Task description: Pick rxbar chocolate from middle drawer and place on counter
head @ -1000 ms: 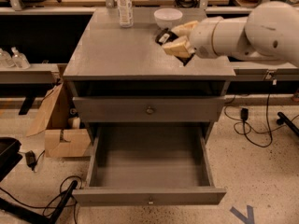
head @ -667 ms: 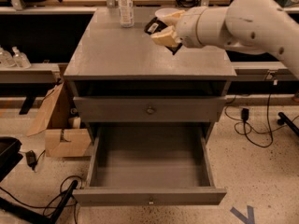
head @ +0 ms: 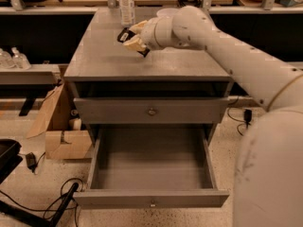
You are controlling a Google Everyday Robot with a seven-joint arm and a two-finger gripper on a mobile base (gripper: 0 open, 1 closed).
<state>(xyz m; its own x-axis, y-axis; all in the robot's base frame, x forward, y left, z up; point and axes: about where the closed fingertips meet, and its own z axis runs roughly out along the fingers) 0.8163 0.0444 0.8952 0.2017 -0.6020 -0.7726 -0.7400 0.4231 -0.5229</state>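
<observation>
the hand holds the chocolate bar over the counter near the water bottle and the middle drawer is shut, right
Yes: the middle drawer is shut, as the camera view shows. The hand does hold the rxbar chocolate over the counter near the water bottle.

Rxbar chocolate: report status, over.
Hand over counter, shut on rxbar chocolate. Not yet set down. Water bottle stands close behind hand. Middle drawer open below.
</observation>
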